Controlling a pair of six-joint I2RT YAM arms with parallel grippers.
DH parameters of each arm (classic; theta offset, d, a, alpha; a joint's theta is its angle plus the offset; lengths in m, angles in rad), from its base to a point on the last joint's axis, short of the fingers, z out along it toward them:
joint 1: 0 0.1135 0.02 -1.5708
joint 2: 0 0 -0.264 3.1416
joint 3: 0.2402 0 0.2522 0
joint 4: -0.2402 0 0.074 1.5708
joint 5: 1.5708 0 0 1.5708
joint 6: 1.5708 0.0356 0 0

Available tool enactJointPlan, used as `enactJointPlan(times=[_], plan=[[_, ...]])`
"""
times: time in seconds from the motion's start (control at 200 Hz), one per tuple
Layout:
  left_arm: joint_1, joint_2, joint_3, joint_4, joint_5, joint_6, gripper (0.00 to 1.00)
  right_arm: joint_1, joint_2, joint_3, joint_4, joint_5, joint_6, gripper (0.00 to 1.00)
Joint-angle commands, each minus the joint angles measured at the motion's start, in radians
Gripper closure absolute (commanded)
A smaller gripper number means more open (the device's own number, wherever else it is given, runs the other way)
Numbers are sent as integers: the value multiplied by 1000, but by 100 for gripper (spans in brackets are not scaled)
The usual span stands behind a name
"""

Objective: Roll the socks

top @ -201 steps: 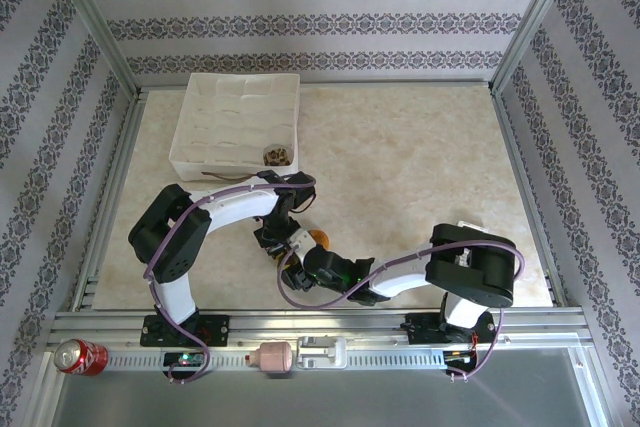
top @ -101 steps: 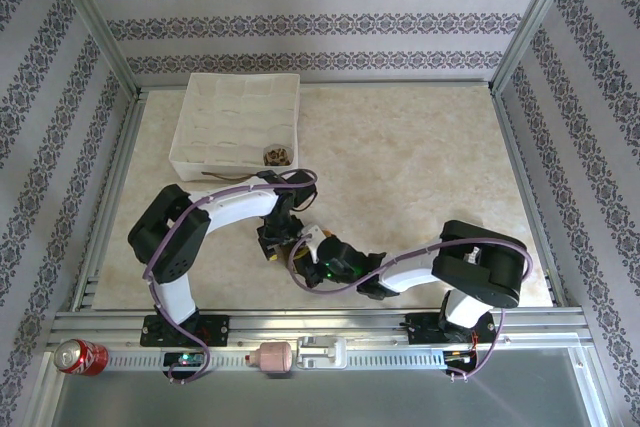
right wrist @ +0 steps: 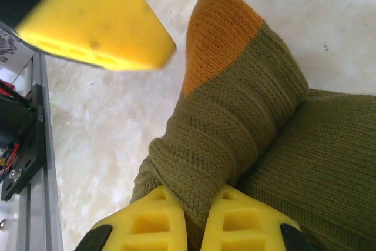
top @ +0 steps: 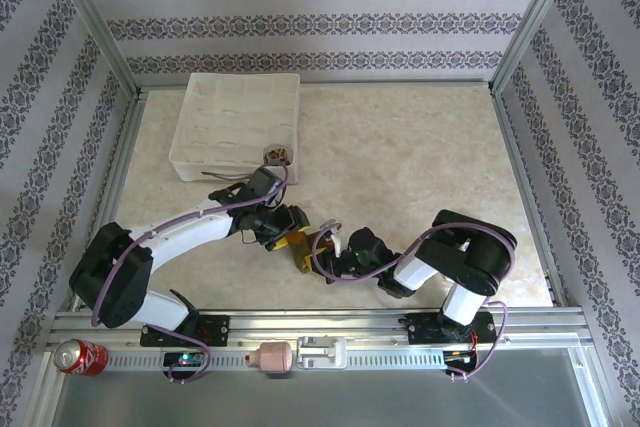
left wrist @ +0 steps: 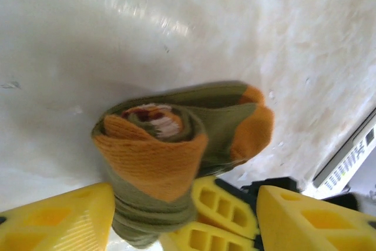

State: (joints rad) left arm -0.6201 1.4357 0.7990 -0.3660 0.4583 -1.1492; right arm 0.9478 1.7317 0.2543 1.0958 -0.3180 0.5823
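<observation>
Olive-green knitted sock with orange toe and heel [left wrist: 176, 145], wound into a roll with orange-and-white stripes at its core, lying on the pale marbled table top [left wrist: 176, 27] near the middle of its near edge, between the 2 arms; right gripper [right wrist: 197, 198], its 2 yellow fingers drawn narrow and pinching a fold of the olive fabric; left gripper [left wrist: 185, 195], jaws spread wide and straddling the lower part of the roll, 1 finger just beside it, contact not discernible; the right gripper's fingers lie between those of the left; small brown-and-beige fabric bundle [top: 277, 155] in the near right corner compartment of the white divided tray [top: 183, 142], which stands toward the table's far left corner
</observation>
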Motion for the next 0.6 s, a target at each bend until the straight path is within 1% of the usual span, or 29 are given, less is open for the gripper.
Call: enactJointPlan(times=[0.0, 0.14, 0.335, 0.445, 0.565, 0.595], plan=[[5, 3, -54, 173, 94, 29, 38, -21, 89, -66, -189, -77, 37, 100], [3, 41, -68, 215, 104, 44, 43, -51, 106, -71, -186, -102, 42, 100], [-18, 124, -71, 242, 97, 85, 49, -88, 80, -94, -193, -108, 44, 100], [-38, 184, -55, 213, 73, 126, 49, -105, 96, -82, -192, -143, 41, 100], [-56, 241, -36, 191, 40, 153, 47, -116, 131, -60, -195, -167, 40, 100], [-59, 258, -25, 176, 34, 156, 49, -118, 139, -56, -195, -167, 39, 100]])
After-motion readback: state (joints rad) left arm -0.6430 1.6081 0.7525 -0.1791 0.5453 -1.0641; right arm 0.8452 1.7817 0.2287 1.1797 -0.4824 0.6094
